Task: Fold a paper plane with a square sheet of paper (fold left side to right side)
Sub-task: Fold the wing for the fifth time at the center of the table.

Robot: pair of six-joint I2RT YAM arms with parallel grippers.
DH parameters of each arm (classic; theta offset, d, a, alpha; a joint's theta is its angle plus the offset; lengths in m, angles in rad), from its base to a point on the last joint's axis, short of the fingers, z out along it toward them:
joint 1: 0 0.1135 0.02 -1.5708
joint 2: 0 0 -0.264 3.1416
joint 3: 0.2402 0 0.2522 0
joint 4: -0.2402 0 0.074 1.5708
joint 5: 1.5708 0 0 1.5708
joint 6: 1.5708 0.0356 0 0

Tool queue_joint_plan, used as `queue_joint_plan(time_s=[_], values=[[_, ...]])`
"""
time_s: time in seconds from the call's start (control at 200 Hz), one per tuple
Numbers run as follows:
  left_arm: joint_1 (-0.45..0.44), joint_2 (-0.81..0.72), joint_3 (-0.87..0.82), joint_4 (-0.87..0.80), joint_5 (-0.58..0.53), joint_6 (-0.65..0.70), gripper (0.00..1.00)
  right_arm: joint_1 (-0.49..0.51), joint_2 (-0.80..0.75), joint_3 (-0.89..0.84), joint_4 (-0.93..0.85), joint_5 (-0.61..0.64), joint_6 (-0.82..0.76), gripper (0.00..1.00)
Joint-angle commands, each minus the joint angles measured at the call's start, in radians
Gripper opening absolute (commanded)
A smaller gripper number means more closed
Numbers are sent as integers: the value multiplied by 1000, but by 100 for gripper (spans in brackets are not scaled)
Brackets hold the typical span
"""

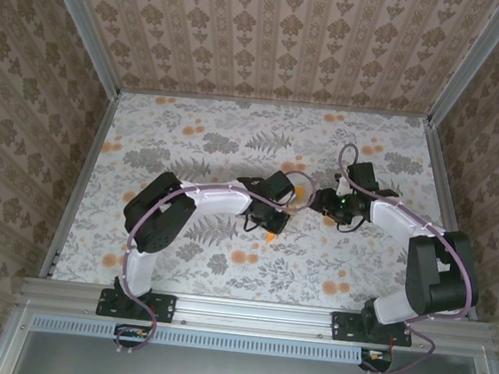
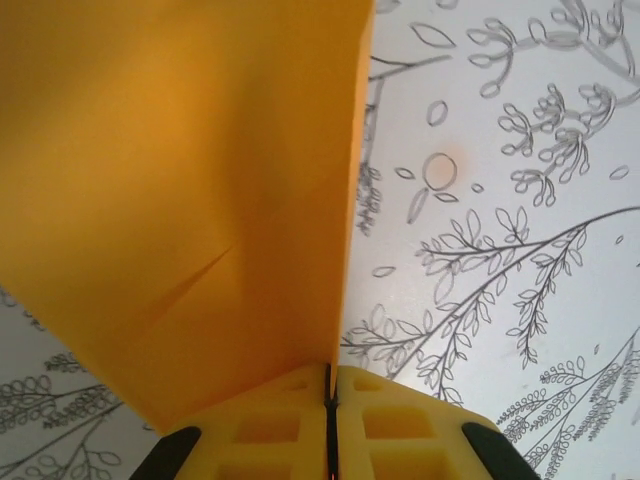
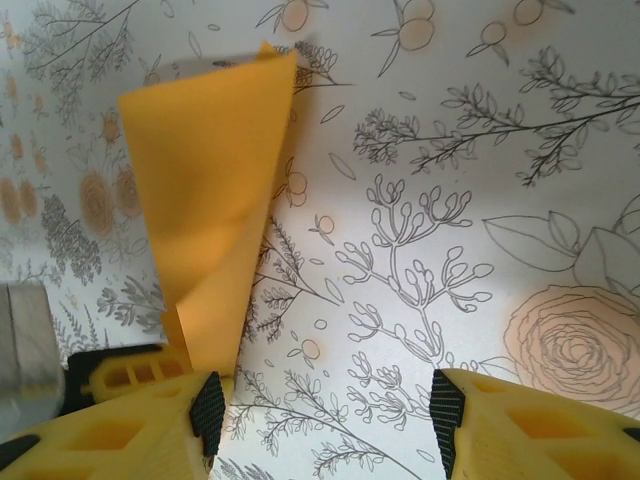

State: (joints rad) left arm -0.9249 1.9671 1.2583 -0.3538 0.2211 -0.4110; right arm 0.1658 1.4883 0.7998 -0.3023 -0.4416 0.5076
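The square sheet of paper [image 2: 180,200] is plain bright orange and stands up off the table, bent over on itself with a faint crease. My left gripper [image 2: 330,400] is shut on its lower edge, the sheet rising from between the yellow pads. In the top view the left gripper [image 1: 283,208] covers most of the sheet, and an orange tip [image 1: 268,238] pokes out below it. My right gripper [image 3: 325,415] is open over bare tablecloth, just right of the sheet [image 3: 205,200], its left finger [image 3: 205,410] beside the paper. The paper plane is not finished yet.
The table [image 1: 192,136] is covered by a floral cloth with grey leaves and small printed orange blossoms [image 1: 244,258]. Patterned walls and a metal frame [image 1: 85,179] close it in on three sides. Both grippers meet near the middle, the right gripper [image 1: 326,202] close to the left one.
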Motion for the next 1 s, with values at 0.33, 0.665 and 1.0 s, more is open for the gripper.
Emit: queue_joint_plan(time_s=[0.33, 0.665, 1.0], values=[[107, -106, -240, 475, 281, -275, 7, 39, 6, -122, 293, -86, 91, 60], [145, -141, -351, 662, 338, -380, 5, 99, 87, -103, 425, -97, 125, 61], [170, -133, -424, 780, 369, -438, 5, 158, 168, -53, 491, -76, 161, 61]])
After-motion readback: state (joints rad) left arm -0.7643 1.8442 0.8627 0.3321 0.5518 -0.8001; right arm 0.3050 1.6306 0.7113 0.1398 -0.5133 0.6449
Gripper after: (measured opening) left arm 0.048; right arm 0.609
